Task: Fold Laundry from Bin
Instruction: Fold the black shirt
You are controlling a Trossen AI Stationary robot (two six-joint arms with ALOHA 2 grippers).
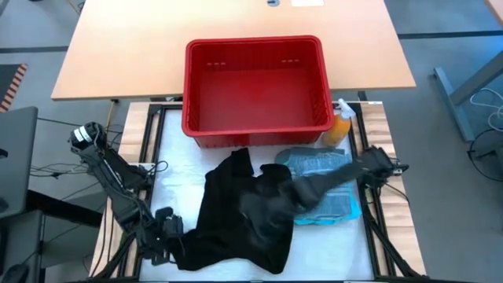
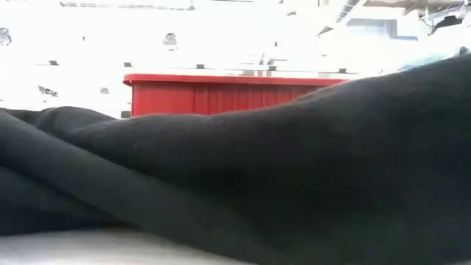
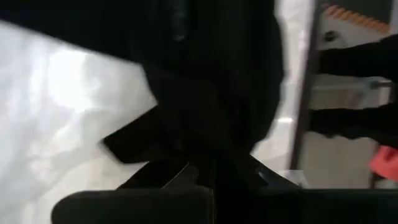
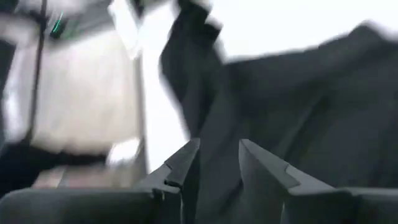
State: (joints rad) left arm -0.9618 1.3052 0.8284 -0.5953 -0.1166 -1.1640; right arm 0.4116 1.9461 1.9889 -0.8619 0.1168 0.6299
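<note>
My left gripper (image 1: pixel 174 240) is clamped on the near-left edge of the crumpled black garment (image 1: pixel 236 216); my right gripper (image 1: pixel 271 206) stands parted over its middle.

Bin (image 1: pixel 255 86): red, upper centre of frame, slotted sides.
Garment (image 1: pixel 236 216): black, plain, lower centre.
Folded cloth (image 1: pixel 326 185): blue-grey with stripes, teal edge below, right of centre.
Spray bottle (image 1: pixel 339 127): orange with white top, right of bin.
Table surface (image 1: pixel 177 196): white, lower left.
Far tabletop (image 1: pixel 126 47): light wood, upper part.
</note>
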